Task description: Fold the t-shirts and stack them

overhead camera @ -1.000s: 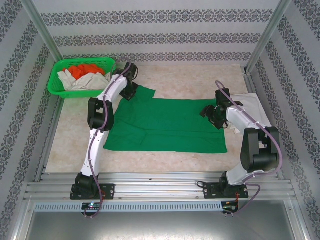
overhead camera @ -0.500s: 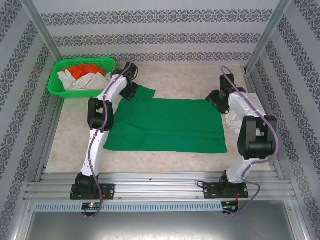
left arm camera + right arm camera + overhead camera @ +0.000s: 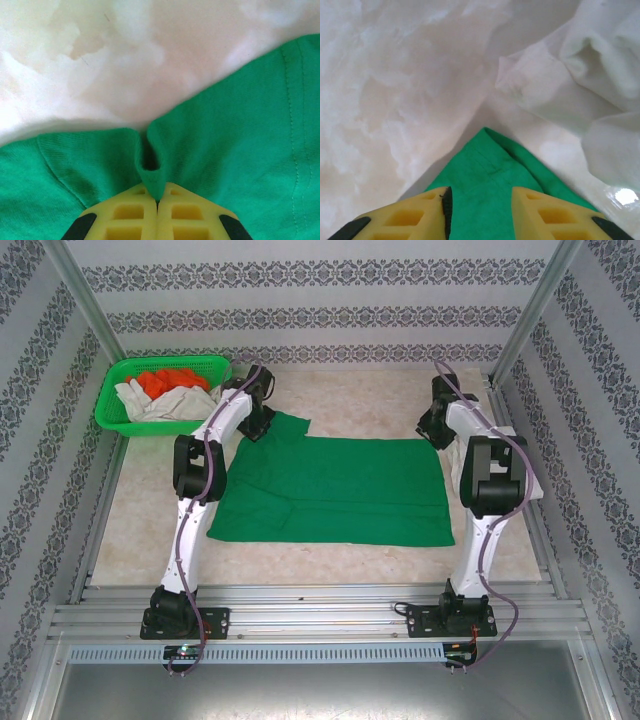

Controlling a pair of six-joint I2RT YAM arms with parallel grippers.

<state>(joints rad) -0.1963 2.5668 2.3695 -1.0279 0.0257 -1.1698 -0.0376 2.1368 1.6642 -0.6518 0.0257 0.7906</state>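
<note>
- The dark green t-shirt (image 3: 330, 490) lies spread flat across the middle of the tabletop (image 3: 370, 405), between my two arms. Its near hem runs roughly parallel to the near rail.
- My left tool (image 3: 157, 202) is clenched on the shirt's far left part. In the left wrist view a small upright fold of green cloth is pinched between the yellow fingertips, next to a stitched hem.
- My right tool (image 3: 480, 205) sits at the shirt's far right corner with its jaws apart. The green corner points out between the two yellow fingers, and I see no squeeze on it.
- Just beyond that corner, to the right, an off-white t-shirt (image 3: 600, 75) lies rumpled on the tabletop, close to the green cloth. I cannot tell whether they touch.
- From above, the shirt's far left part juts further back than the rest of the far edge, under the left tool.
- Open room: a bare strip of tabletop runs along the near hem, and a wider bare stretch lies past the far edge between the two tools.
- A bright green mesh basket (image 3: 112, 412) stands in the far left corner, close beside the green shirt. It holds an orange t-shirt (image 3: 170, 378) and off-white shirts (image 3: 160, 402) in a heap.
- Patterned walls enclose the tabletop on three sides.
</note>
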